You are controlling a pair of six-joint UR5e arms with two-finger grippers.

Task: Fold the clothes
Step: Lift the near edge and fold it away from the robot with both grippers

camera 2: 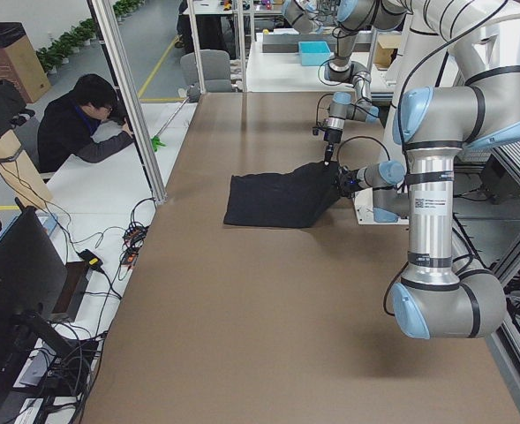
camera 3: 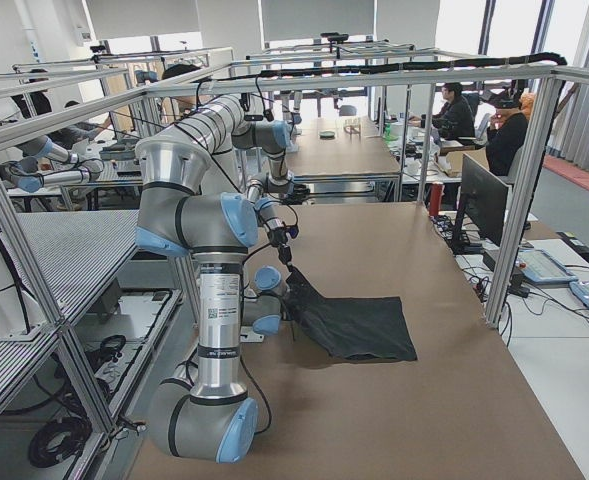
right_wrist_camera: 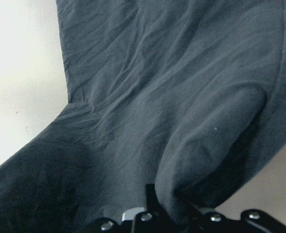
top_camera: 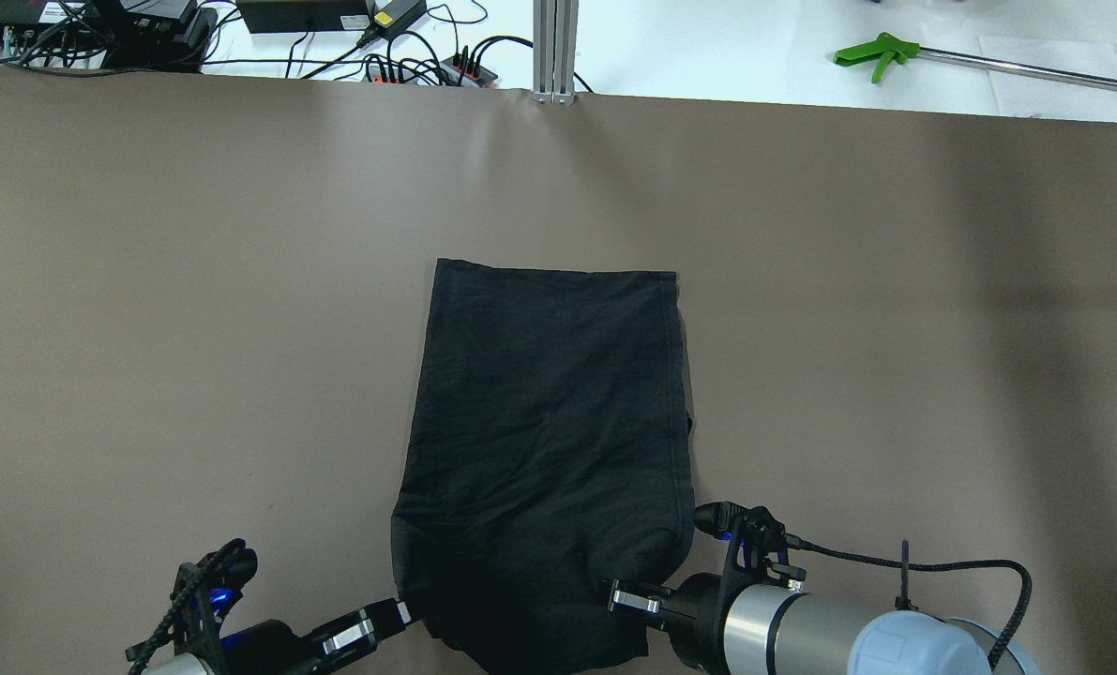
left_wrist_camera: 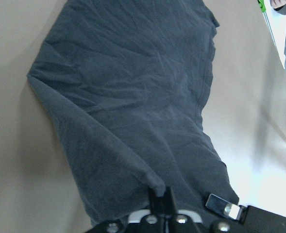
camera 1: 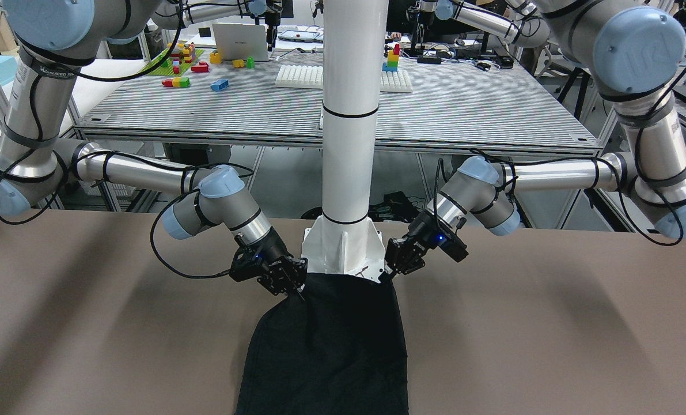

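Brown tabletop (top_camera: 192,328) is filling most of the overhead view, and a black garment (top_camera: 549,422) is lying on it near the middle. Its far hem, toward 12 o'clock, is resting flat, while its near end, toward 6 o'clock, is being held up off the surface.

That near end is being gripped at two corners. The left hand (top_camera: 406,614) is pinching the cloth at about 7 o'clock of the garment, and the right hand (top_camera: 626,596) is pinching it at about 5 o'clock. In each wrist view a ridge of fabric is being drawn in between the fingers, so both grips are judged to be secure. Some slack is showing along the edge between the two hands.

The step in hand is judged to be a fold in half, with the near end being carried toward 12 o'clock and laid over the far hem. For a clean fold:

- Both hands should be moved at the same height and pace, spaced so that the held edge is being kept taut without stretching.
- Enough height is needed that the flat half is not being dragged toward 6 o'clock.
- The held corners should be lined up over the far corners at 11 and 1 o'clock, and let go only once the cloth is lying down.
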